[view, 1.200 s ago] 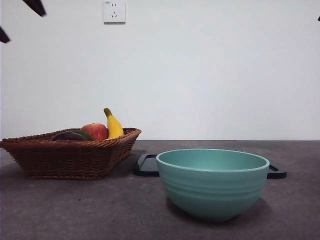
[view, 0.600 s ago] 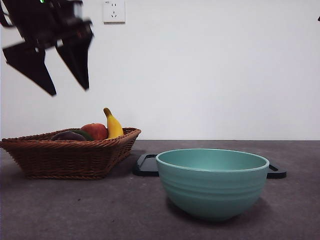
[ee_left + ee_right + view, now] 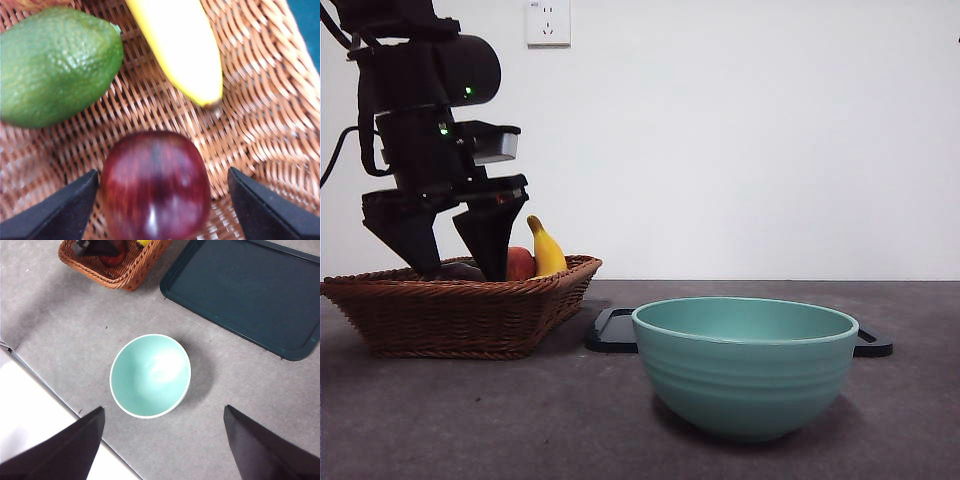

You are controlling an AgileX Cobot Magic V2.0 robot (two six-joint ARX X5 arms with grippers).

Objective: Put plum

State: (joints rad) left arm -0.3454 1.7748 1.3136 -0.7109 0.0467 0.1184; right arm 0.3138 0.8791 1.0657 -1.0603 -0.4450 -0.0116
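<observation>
Maroon and glossy, the plum (image 3: 156,186) sits lower centre between the left gripper's (image 3: 162,205) open jaws; smooth and likely slippery, best squeezed gently across its widest middle

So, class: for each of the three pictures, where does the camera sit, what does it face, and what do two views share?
Front view: low at table height, facing the wall; left gripper in the basket.
Left wrist view: on the left arm, facing down; open jaws flank the plum.
Right wrist view: high on the right arm; open right gripper off to the right of the bowl.
Shared: bowl and basket, front and right wrist.
</observation>
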